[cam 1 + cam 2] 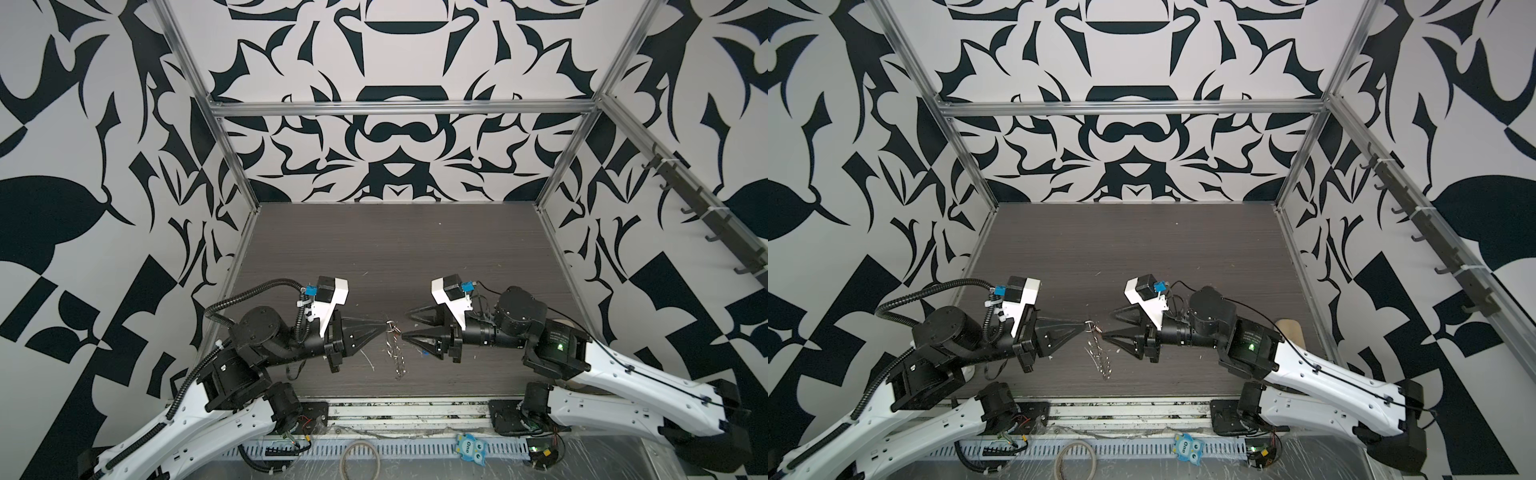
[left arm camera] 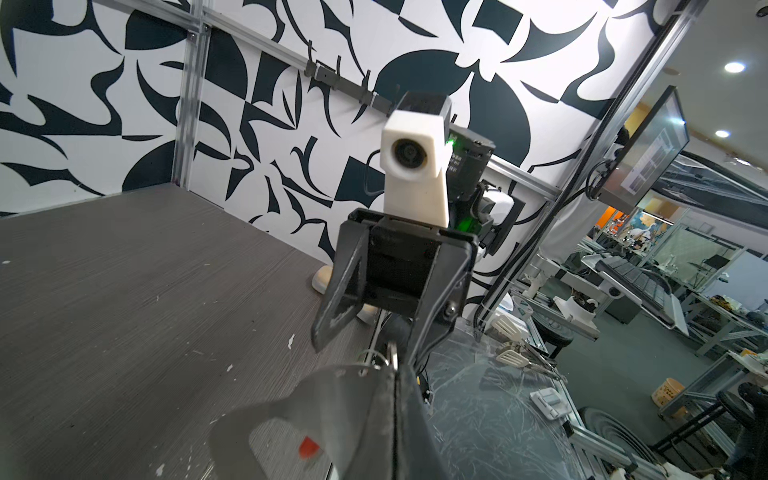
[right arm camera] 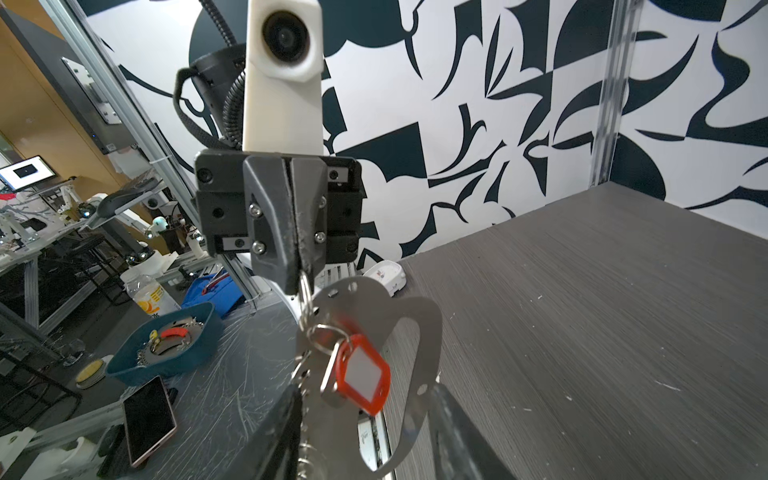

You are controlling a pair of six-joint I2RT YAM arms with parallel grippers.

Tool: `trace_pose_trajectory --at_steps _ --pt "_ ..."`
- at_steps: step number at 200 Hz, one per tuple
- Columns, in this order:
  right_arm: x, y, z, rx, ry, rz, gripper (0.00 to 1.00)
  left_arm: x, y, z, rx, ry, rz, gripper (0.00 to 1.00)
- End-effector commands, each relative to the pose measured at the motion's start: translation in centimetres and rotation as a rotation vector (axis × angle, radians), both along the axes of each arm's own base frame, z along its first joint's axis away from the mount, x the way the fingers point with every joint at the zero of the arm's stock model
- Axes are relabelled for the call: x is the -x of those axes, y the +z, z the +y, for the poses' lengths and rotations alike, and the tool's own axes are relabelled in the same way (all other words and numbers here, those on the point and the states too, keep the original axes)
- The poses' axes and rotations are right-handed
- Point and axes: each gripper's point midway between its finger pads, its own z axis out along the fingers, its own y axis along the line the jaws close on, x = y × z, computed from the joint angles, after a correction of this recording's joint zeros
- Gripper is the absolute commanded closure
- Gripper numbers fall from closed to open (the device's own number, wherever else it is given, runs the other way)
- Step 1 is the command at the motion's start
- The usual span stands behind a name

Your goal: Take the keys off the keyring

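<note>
The keyring (image 3: pixel 415 324), a flat grey D-shaped plate with small split rings along one edge, hangs in the air over the table's front middle (image 1: pixel 395 353) (image 1: pixel 1100 361). My left gripper (image 1: pixel 384 324) (image 1: pixel 1084 325) (image 2: pixel 395 374) is shut on a split ring at its top end. That pinch also shows in the right wrist view, where the left gripper (image 3: pixel 300 274) faces the camera. One silver key with a red tag (image 3: pixel 361 374) dangles from a ring in front of the plate. My right gripper (image 1: pixel 409 326) (image 1: pixel 1108 325) (image 3: pixel 365 388) is open, one finger on each side of the plate.
White scraps (image 2: pixel 291 340) lie on the dark wood-grain table (image 1: pixel 374 257). A tan cord loop (image 1: pixel 360 457) and a blue owl sticker (image 1: pixel 471 449) lie in front of the table. A hook rail (image 1: pixel 685 195) runs along the right wall. A blue bin (image 3: pixel 166 349) and a phone (image 3: pixel 147 419) sit off the table.
</note>
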Motion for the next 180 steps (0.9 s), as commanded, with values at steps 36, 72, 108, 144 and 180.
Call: trace_pose_trajectory --at_steps 36,72,108,144,180 --pt "1.1 3.5 0.6 -0.151 0.081 -0.035 0.46 0.8 1.6 0.0 0.072 -0.043 -0.038 1.00" --pt "1.0 3.1 0.8 -0.140 0.081 -0.019 0.53 0.5 1.7 0.3 0.089 -0.016 -0.041 1.00" --pt "0.7 2.9 0.8 -0.135 0.063 -0.017 0.63 0.2 1.8 0.4 0.097 0.000 -0.043 1.00" --pt "0.3 2.4 1.0 -0.112 0.043 -0.009 0.64 0.2 2.0 0.5 0.108 0.007 -0.048 1.00" --pt "0.0 2.1 1.4 -0.101 0.039 -0.004 0.71 0.1 2.0 0.6 0.110 0.013 -0.047 1.00"
